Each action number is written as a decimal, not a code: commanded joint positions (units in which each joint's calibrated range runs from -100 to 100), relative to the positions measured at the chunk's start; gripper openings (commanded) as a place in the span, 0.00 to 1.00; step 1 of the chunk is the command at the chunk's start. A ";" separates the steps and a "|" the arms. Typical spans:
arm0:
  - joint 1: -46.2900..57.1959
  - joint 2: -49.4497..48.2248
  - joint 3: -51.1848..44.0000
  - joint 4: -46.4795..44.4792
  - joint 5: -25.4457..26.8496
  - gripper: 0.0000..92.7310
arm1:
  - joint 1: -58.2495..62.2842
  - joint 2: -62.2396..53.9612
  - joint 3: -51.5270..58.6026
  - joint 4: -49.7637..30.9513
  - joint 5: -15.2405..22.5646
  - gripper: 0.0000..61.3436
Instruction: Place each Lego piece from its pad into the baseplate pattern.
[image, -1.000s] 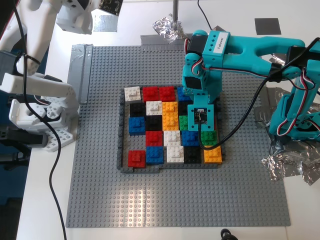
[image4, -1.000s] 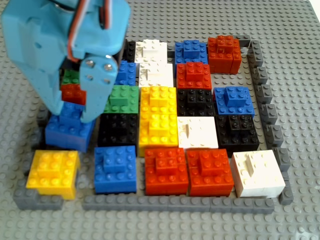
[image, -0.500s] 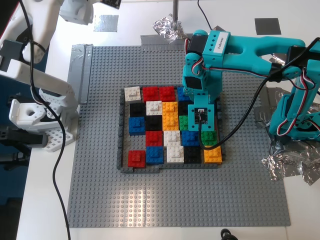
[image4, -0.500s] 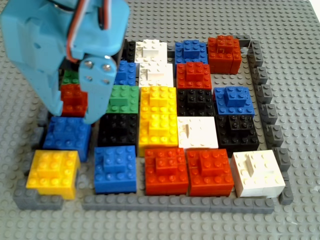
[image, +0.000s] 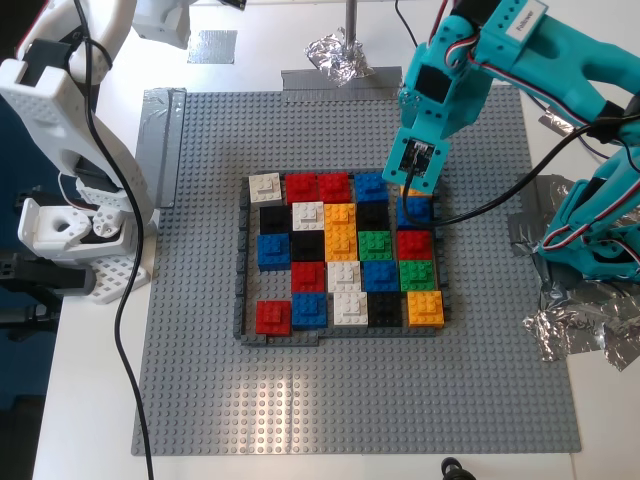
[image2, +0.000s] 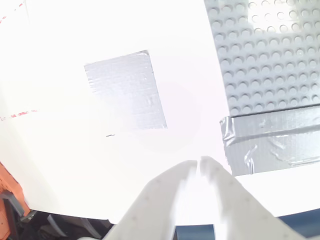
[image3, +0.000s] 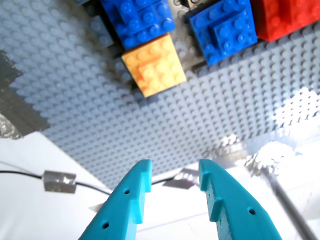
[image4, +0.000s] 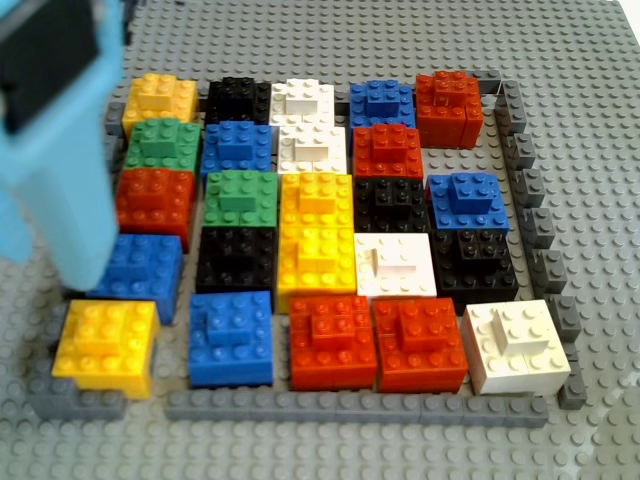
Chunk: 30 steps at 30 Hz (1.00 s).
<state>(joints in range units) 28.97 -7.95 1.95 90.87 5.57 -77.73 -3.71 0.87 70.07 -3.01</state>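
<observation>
Arm label (image: 519, 17) unreadable (blurred); my first pincer (image3: 172, 187) empty, parted.

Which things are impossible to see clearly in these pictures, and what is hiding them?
- Exterior view: my first gripper covers part of the baseplate pattern, at its corner toward the exterior view's upper right.
- Other view: a blurred turquoise arm hides the plate behind it.
- Second wrist view: glare whitens part of the baseplate; the pad stays readable.

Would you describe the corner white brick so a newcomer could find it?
On the grey baseplate sits a framed mosaic. The white brick fills the mosaic's top-left corner in the exterior view. Only this corner is white; its neighbours are red and black.
</observation>
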 joint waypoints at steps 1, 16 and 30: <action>5.96 -4.07 -2.00 0.18 0.27 0.12 | -0.66 2.43 -9.31 4.62 0.39 0.00; 32.87 -3.99 -6.33 -0.47 0.03 0.12 | -0.87 11.10 -20.78 11.21 0.34 0.00; 44.05 -2.35 -6.96 -0.55 0.22 0.13 | -0.95 11.27 -20.78 12.35 0.25 0.00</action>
<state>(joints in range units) 71.88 -10.23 -2.44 90.61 5.57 -78.64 9.07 -17.12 81.98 -2.71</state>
